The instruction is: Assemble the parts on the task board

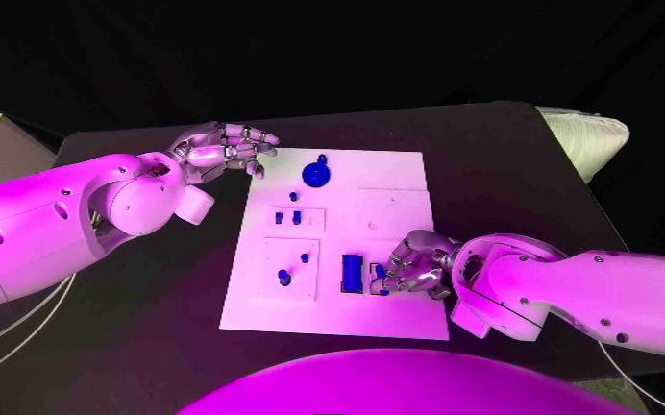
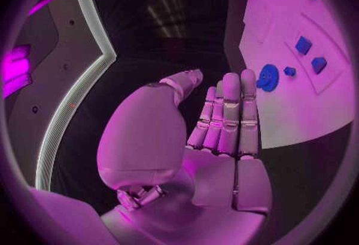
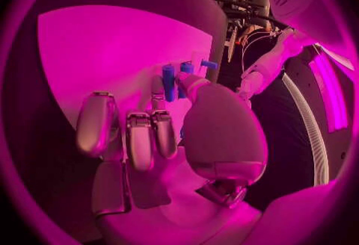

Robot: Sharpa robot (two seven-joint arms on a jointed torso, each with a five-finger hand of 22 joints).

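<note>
The white task board (image 1: 391,202) lies in the middle of the black table. On it a blue gear (image 1: 317,175) stands near the far edge, with small blue parts (image 1: 287,215) in a recess below it. My left hand (image 1: 222,151) hovers at the board's far left corner, fingers straight and holding nothing; in the left wrist view this hand (image 2: 213,137) sits just short of the gear (image 2: 268,76). My right hand (image 1: 416,263) hovers over the board's near right part, beside a long blue piece (image 1: 352,273). Its thumb and a finger pinch a small blue part (image 3: 169,81).
Two more small blue parts (image 1: 284,278) lie in the near left recess. A square recess (image 1: 391,211) on the board's right side holds nothing. A pale ribbed object (image 1: 589,136) stands at the table's far right edge. Black table (image 1: 153,290) surrounds the board.
</note>
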